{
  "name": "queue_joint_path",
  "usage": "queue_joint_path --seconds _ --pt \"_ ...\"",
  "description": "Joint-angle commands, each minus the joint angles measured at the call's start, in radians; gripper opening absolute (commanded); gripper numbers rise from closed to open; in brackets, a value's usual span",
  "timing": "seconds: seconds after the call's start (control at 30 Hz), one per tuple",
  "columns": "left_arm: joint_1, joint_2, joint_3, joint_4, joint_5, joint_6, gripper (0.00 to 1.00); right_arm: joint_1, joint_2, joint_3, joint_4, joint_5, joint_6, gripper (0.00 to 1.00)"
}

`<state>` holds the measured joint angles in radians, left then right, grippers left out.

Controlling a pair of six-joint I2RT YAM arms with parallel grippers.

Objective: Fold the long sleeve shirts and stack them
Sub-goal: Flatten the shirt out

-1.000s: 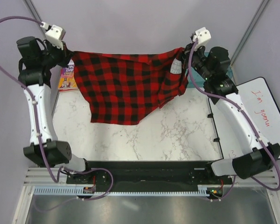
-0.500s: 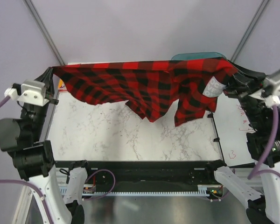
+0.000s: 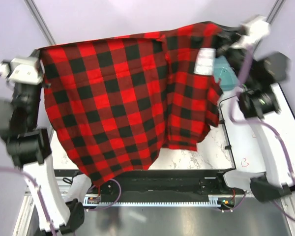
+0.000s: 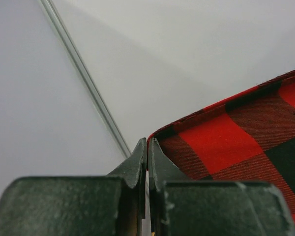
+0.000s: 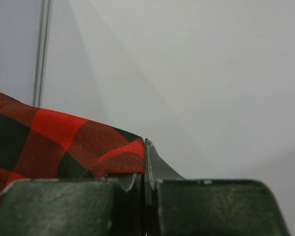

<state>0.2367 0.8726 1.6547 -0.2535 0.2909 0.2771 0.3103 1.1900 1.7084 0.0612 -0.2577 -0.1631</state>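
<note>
One red-and-black buffalo-check long sleeve shirt [image 3: 123, 93] hangs spread in the air, held high by both arms and covering most of the table in the top view. A white label [image 3: 204, 61] shows near its upper right. My left gripper [image 3: 39, 51] is shut on the shirt's upper left corner [image 4: 206, 142]. My right gripper [image 3: 221, 32] is shut on the upper right corner [image 5: 88, 147]. The shirt's lower edge hangs down to the arm bases. The arms are blurred.
The marble table [image 3: 211, 147] shows at the lower right under the cloth. A whiteboard [image 3: 265, 142] lies along the right edge. A teal object [image 3: 228, 73] sits at the back right behind the shirt. Frame poles stand at both back corners.
Both arms have lifted the shirt from a drape near the back of the table to high in the air. It now hangs open and much larger in view, hiding the book.
</note>
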Motion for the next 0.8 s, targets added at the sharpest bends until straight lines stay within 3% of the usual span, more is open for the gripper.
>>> queue_joint_path --seconds 0.0,0.1,0.27,0.3,0.33,0.43,0.5,0.53,0.57,0.6,0.63,0.67,0.77 --pt "0.009 0.175 -0.151 0.017 -0.113 0.114 0.02 -0.016 0.222 -0.015 0.051 0.014 -0.018 0.00" --pt "0.009 0.297 -0.254 0.071 -0.107 0.132 0.02 -0.016 0.364 -0.029 0.075 -0.015 0.026 0.00" --pt "0.009 0.558 -0.331 0.149 -0.073 0.129 0.02 -0.008 0.632 0.002 0.109 -0.055 0.013 0.13" --pt "0.009 0.603 -0.332 0.161 -0.073 0.123 0.02 -0.007 0.676 0.023 0.108 -0.057 0.011 0.20" --pt "0.009 0.646 -0.323 0.168 -0.065 0.125 0.02 0.003 0.722 0.049 0.101 -0.055 -0.002 0.40" --pt "0.007 0.843 -0.175 0.111 -0.105 0.085 0.21 0.013 0.906 0.224 -0.021 0.009 -0.064 0.68" --pt "0.009 0.987 0.015 -0.053 -0.159 0.073 0.34 0.012 0.993 0.390 -0.209 0.090 -0.096 0.71" --pt "0.010 1.018 0.058 -0.097 -0.173 0.057 0.36 0.006 1.002 0.420 -0.259 0.107 -0.117 0.78" --pt "0.010 1.026 0.079 -0.137 -0.161 0.059 0.39 0.003 0.982 0.419 -0.321 0.121 -0.130 0.83" --pt "0.009 1.007 0.064 -0.145 -0.141 0.059 0.50 -0.002 0.959 0.399 -0.345 0.115 -0.142 0.84" --pt "0.007 0.988 0.042 -0.151 -0.112 0.063 0.59 -0.005 0.930 0.370 -0.366 0.106 -0.162 0.96" --pt "0.004 0.970 0.021 -0.170 -0.051 0.071 0.66 -0.004 0.866 0.303 -0.392 0.100 -0.164 0.98" --pt "-0.019 0.886 -0.097 -0.272 0.092 0.114 0.67 -0.004 0.736 0.177 -0.463 0.065 -0.151 0.98"
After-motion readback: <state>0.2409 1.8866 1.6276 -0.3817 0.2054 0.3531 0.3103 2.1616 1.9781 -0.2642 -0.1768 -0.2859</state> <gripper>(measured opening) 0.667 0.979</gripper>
